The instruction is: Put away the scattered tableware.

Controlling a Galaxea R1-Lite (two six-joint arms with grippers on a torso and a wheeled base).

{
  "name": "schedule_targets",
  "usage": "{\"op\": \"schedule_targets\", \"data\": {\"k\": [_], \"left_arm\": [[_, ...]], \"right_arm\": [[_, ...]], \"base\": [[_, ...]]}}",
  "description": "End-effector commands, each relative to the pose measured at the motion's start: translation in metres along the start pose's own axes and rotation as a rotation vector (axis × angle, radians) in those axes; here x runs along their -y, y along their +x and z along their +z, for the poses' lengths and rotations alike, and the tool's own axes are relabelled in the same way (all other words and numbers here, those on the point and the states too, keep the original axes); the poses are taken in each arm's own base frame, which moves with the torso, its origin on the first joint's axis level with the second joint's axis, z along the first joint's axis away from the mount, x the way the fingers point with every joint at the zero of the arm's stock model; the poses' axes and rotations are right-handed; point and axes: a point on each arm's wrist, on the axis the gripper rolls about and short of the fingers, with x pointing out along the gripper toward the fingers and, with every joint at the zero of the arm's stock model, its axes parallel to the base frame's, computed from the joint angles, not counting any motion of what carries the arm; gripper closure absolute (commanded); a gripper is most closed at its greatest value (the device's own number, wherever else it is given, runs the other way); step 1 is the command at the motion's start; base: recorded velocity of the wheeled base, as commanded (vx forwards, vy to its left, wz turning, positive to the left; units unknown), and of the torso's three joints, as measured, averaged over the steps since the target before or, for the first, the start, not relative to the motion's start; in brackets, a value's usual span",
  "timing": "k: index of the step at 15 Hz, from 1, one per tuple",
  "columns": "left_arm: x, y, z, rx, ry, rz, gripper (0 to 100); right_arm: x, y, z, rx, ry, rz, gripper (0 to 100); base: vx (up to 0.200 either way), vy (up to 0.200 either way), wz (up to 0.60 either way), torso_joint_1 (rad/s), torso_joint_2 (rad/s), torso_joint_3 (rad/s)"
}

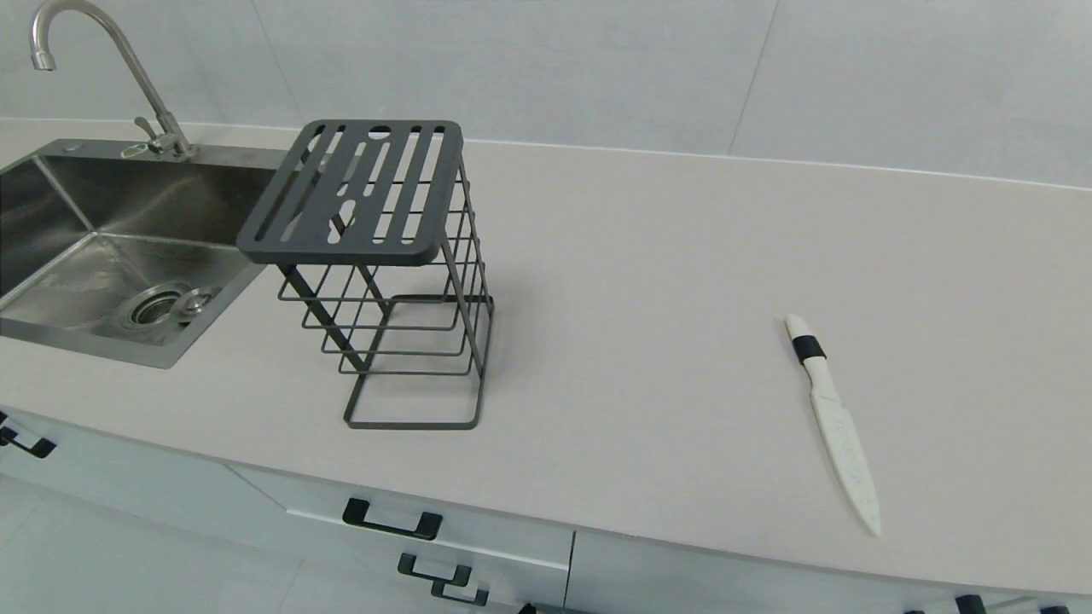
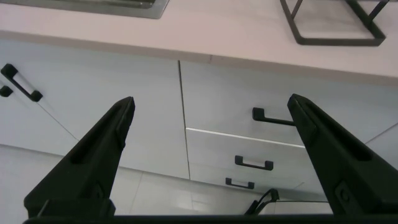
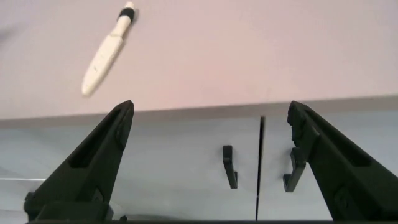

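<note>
A white knife (image 1: 832, 418) with a black band on its handle lies flat on the counter at the right, blade tip toward the front edge; the right wrist view has the knife (image 3: 109, 48) too. A dark wire knife rack (image 1: 375, 264) with a slotted top plate stands near the counter's middle, right of the sink; its base frame (image 2: 333, 28) is in the left wrist view. My left gripper (image 2: 211, 109) hangs open below the counter edge, in front of the drawers. Lower than the counter, facing the cabinet front, my right gripper (image 3: 211, 112) is open and holds nothing.
A steel sink (image 1: 102, 256) with a tall faucet (image 1: 111, 68) takes the counter's left end. White drawers with black handles (image 1: 392, 518) run under the counter. Tiled wall stands behind. Bare counter lies between rack and knife.
</note>
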Motion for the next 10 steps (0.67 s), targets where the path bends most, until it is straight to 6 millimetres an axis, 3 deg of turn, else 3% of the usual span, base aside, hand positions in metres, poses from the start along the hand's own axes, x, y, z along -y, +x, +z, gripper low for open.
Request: {"op": "schedule_targets", "data": {"k": [1, 5, 10], "left_arm": [[0.0000, 0.0000, 0.0003, 0.000, 0.000, 0.000, 0], [0.0000, 0.0001, -0.0001, -0.002, 0.002, 0.000, 0], [0.0000, 0.0001, -0.0001, -0.002, 0.002, 0.000, 0]], "right_arm": [[0.0000, 0.0000, 0.0000, 0.000, 0.002, 0.001, 0], [0.0000, 0.0000, 0.0000, 0.000, 0.008, -0.001, 0], [0.0000, 0.0000, 0.0000, 0.000, 0.008, -0.001, 0]], "base": [[0.000, 0.000, 0.00, 0.261, -0.52, -0.251], [0.000, 0.000, 0.00, 0.260, -0.50, -0.242], [0.000, 0.000, 0.00, 0.044, -0.08, -0.040]]}}
